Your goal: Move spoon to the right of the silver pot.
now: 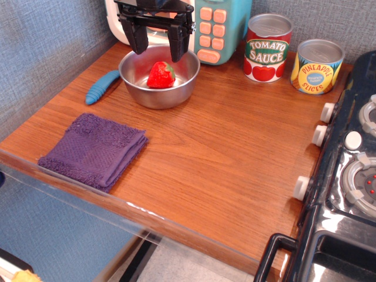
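here, one view of the wooden counter.
hand: fingers spread, holding nothing, hanging over the pot's far rim.
silver pot: directly below the hand, a red strawberry inside.
spoon: blue handle visible, lying beside the pot, below-left of the hand.
purple cloth: folded, nearer the counter's front edge.

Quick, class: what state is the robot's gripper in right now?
Gripper: open, holding nothing, above the silver pot that holds a toy strawberry.
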Robot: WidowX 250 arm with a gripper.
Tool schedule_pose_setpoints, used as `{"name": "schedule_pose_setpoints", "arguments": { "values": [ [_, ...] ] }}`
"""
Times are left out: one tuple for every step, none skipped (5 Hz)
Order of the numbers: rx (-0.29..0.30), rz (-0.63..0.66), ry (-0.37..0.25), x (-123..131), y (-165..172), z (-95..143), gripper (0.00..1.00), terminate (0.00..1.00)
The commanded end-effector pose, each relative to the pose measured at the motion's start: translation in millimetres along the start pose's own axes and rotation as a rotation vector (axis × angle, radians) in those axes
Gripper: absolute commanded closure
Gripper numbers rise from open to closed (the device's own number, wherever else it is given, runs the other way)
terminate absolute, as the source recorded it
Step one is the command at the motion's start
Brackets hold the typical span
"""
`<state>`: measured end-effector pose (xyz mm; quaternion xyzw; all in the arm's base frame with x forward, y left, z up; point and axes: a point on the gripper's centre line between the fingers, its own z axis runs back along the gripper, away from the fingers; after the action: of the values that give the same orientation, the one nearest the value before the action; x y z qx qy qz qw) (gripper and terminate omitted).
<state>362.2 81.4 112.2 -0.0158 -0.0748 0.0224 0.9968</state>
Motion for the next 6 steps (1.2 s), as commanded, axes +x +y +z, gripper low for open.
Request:
{"name": "schedule_pose_setpoints", "arguments": {
  "values": [
    [0.000, 0.000, 0.000, 0.0, 0.0, 0.0, 0.00, 0.00],
    [0.002, 0.024, 0.008, -0.1, 4.9, -1.1, 0.00, 0.00],
    [-0.002, 0.045, 0.019, -5.2, 17.3, -2.4, 0.00, 0.00],
    [0.062, 0.019, -0.008, -17.3, 45.7, 5.6, 0.00, 0.00],
    [0.136, 0.054, -0.019, -29.6, 78.9, 9.4, 0.00, 0.00],
    [0.175, 0.054, -0.001, -30.7, 101.3, 1.9, 0.00, 0.00]
  ]
}}
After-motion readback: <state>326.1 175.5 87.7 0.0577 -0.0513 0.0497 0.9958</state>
